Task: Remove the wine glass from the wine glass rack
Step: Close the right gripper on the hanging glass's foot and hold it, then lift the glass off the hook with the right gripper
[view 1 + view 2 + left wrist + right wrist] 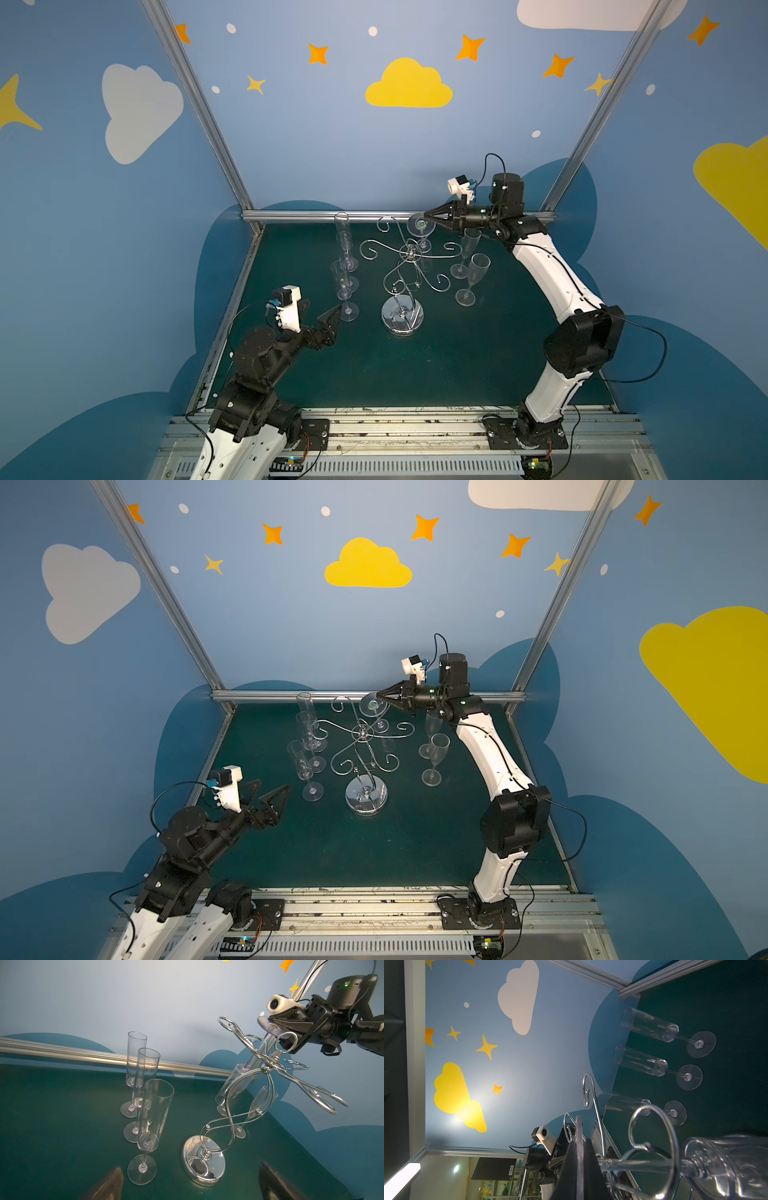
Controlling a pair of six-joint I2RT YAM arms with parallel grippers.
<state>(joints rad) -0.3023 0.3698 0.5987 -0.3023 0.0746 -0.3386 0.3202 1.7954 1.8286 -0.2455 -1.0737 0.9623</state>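
Right end effector (426, 216) on faint wine glass (419, 227)

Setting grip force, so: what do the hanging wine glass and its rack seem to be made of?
Wine glass: clear, glossy, sharp highlights; glass or hard plastic, I cannot tell which. Wine glass rack: bent metal wire, seemingly chrome-polished; its round base mirrors the surroundings.

Mirror-bright silver on the wine glass rack (402, 320), colourless clear on the champagne flutes (478, 266) around it, deep green on the tabletop (457, 365). Sky blue across the walls (332, 145), patterned with white and yellow clouds, orange and yellow stars, white dots and darker blue cloud shapes low down. White shells and black joints on the robot arms (552, 274).
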